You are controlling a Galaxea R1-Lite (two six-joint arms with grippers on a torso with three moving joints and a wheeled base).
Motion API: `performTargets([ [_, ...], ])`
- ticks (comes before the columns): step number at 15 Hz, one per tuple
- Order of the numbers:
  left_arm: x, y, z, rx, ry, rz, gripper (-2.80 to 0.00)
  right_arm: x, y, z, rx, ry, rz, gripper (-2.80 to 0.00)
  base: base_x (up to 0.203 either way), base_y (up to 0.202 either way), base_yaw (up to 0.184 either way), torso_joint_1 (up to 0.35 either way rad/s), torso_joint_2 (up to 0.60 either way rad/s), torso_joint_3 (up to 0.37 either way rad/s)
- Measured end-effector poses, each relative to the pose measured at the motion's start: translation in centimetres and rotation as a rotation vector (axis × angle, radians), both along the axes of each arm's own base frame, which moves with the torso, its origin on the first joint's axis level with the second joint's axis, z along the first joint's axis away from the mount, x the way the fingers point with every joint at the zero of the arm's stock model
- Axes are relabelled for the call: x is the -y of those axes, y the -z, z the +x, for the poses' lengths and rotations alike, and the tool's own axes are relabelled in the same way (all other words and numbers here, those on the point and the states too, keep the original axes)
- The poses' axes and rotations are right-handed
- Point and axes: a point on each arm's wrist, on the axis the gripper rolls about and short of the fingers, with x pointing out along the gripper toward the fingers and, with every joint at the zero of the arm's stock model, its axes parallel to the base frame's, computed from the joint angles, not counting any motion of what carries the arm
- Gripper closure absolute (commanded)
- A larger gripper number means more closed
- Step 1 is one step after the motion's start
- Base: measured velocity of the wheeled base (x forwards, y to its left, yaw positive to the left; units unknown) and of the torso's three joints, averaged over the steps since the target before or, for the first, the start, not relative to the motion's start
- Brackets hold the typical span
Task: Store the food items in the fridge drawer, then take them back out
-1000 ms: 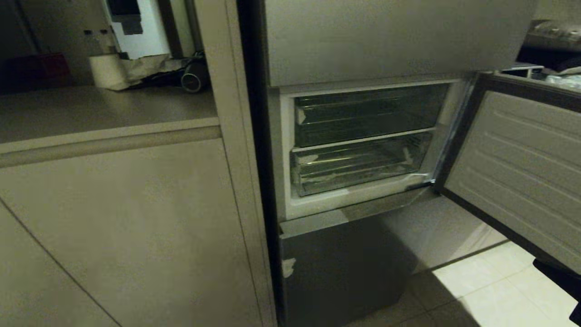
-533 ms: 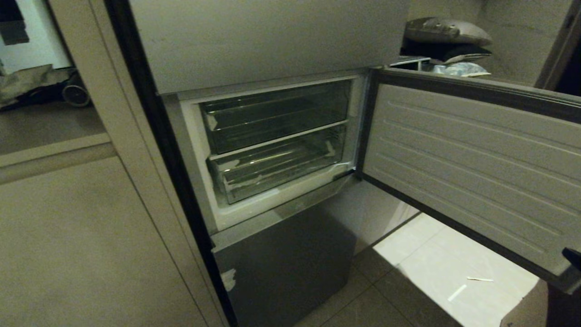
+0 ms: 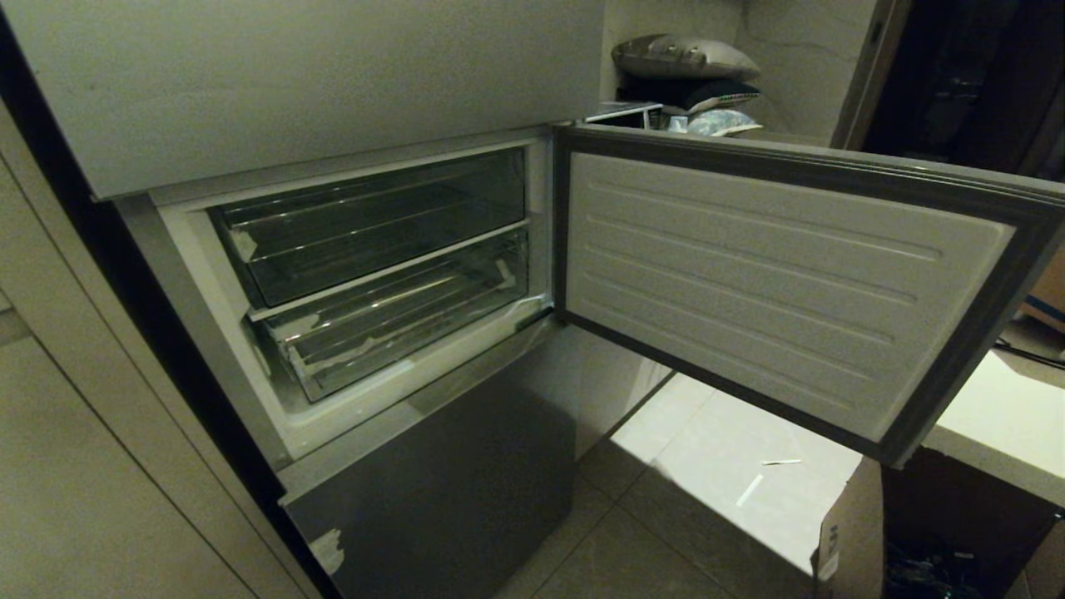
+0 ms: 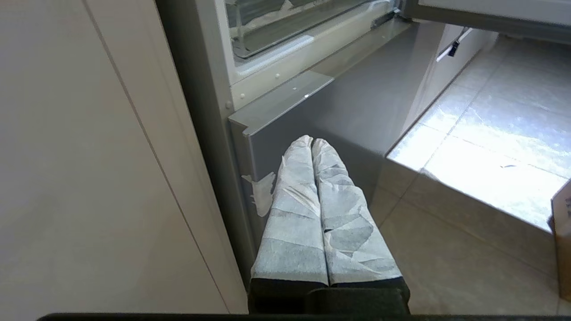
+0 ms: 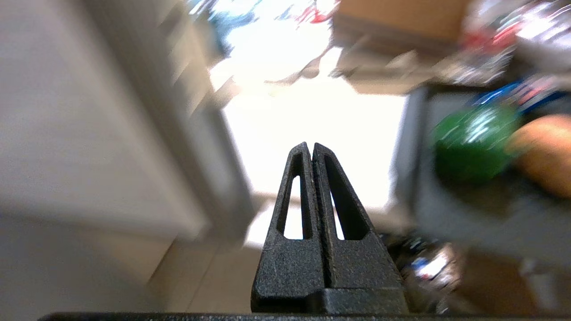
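Swung rightward since a second ago, with the whole head view shifted: cabinet front now at the far left edge, open fridge door [image 3: 782, 283] filling the middle and right. Right hand [image 5: 311, 146] black, fingers pressed together, empty, out in the open beside the fridge door before a bright countertop, its view smeared. Off beyond it, a blurred green round thing [image 5: 473, 142] touching an orange-tan food item [image 5: 542, 154] on a dark surface. Left hand [image 4: 312, 141] wrapped in pale tape, fingers together, empty, hanging just before the grey lower fridge panel [image 3: 449, 491]. Above that panel, the fridge drawer [image 3: 399, 320], clear, pushed in, tape scraps on its front, under a darker clear bin [image 3: 374, 225].
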Motion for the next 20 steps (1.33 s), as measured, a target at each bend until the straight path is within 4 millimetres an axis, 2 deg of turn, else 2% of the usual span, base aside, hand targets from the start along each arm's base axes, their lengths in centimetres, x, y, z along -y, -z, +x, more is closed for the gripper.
performTargets([
  [5,0.0,0.0,0.0,0.0,0.0,0.0,0.0,4.1,-2.4,2.4,0.058,0.072,-0.046,0.0,0.0,0.0,0.0,0.0,0.0,0.0],
  [15,0.0,0.0,0.0,0.0,-0.001,0.0,0.0,9.2,-3.4,8.4,0.132,-0.31,-0.038,0.0,0.0,0.0,0.0,0.0,0.0,0.0],
  [20,0.0,0.0,0.0,0.0,0.0,0.0,0.0,11.2,-3.5,10.9,0.148,-0.371,-0.062,0.0,0.0,0.0,0.0,0.0,0.0,0.0],
])
